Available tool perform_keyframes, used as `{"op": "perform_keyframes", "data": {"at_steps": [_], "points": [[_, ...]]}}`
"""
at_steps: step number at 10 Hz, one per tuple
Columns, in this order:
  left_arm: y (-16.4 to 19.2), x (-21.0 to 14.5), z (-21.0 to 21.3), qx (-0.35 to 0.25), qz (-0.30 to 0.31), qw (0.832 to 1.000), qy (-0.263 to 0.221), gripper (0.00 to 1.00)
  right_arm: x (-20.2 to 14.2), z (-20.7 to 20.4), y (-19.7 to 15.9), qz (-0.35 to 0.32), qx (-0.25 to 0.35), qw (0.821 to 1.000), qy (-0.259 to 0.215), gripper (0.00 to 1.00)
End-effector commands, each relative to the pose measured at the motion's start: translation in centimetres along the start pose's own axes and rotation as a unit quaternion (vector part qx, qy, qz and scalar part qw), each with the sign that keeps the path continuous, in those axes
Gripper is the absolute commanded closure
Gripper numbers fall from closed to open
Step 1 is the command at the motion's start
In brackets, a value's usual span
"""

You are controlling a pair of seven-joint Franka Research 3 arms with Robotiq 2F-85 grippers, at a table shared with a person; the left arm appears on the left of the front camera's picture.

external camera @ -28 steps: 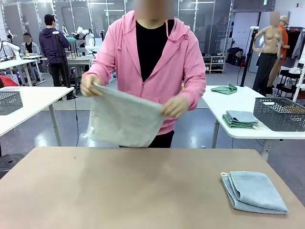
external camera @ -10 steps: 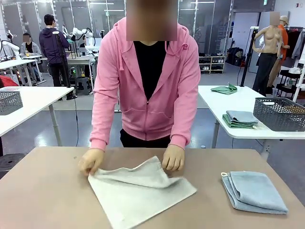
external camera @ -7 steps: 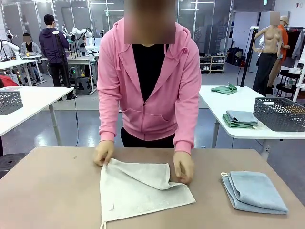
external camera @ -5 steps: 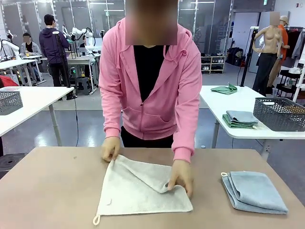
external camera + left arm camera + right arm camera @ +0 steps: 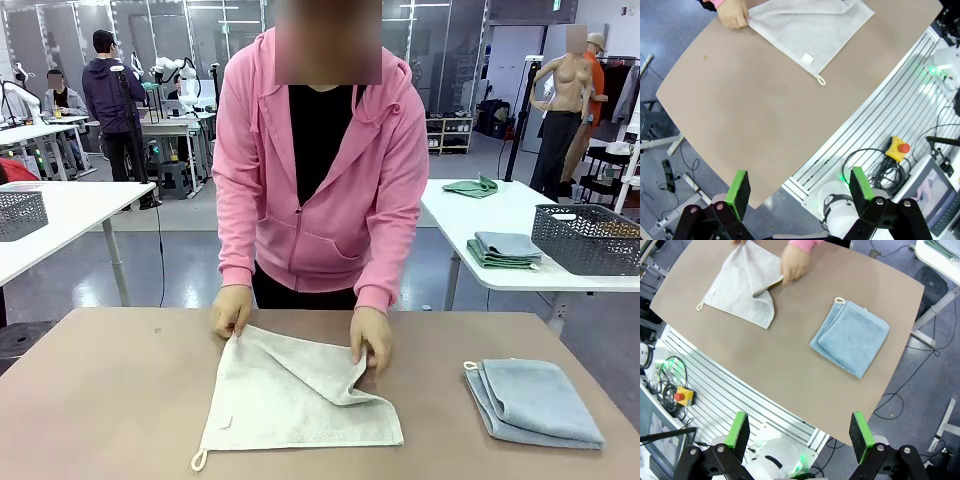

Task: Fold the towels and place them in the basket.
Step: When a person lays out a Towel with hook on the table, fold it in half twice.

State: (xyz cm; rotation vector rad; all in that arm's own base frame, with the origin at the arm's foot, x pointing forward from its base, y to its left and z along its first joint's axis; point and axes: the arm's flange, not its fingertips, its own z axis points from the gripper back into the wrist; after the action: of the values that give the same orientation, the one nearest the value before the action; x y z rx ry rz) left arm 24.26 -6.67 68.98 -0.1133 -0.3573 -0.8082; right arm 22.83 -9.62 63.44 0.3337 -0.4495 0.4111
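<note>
Soft cream terry towel [image 5: 300,405], corner hidden under a person's hand [image 5: 371,340], left gripper [image 5: 799,187] and right gripper [image 5: 799,431] wide open, empty.

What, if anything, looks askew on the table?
The cream towel lies uneven, with one corner flipped diagonally across it and held by the person's hand, so its edges don't line up. The blue towel sits neatly folded.

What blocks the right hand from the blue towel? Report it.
Nothing visible. Only bare table shows between the open right hand and the folded blue towel. The person's hands rest on the cream towel, off to one side.
</note>
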Motion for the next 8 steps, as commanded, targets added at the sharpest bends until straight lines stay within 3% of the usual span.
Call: {"op": "perform_keyframes", "data": {"at_steps": [1, 8], "points": [[0.05, 0.07, 0.11, 0.001, 0.0, 1.0, 0.0, 0.0, -0.07, -0.04, -0.23, -0.005, -0.001, 1.0, 0.004, 0.0], [0.05, 0.07, 0.11, 0.001, 0.0, 1.0, 0.0, 0.0, -0.07, -0.04, -0.23, -0.005, -0.001, 1.0, 0.004, 0.0]]}}
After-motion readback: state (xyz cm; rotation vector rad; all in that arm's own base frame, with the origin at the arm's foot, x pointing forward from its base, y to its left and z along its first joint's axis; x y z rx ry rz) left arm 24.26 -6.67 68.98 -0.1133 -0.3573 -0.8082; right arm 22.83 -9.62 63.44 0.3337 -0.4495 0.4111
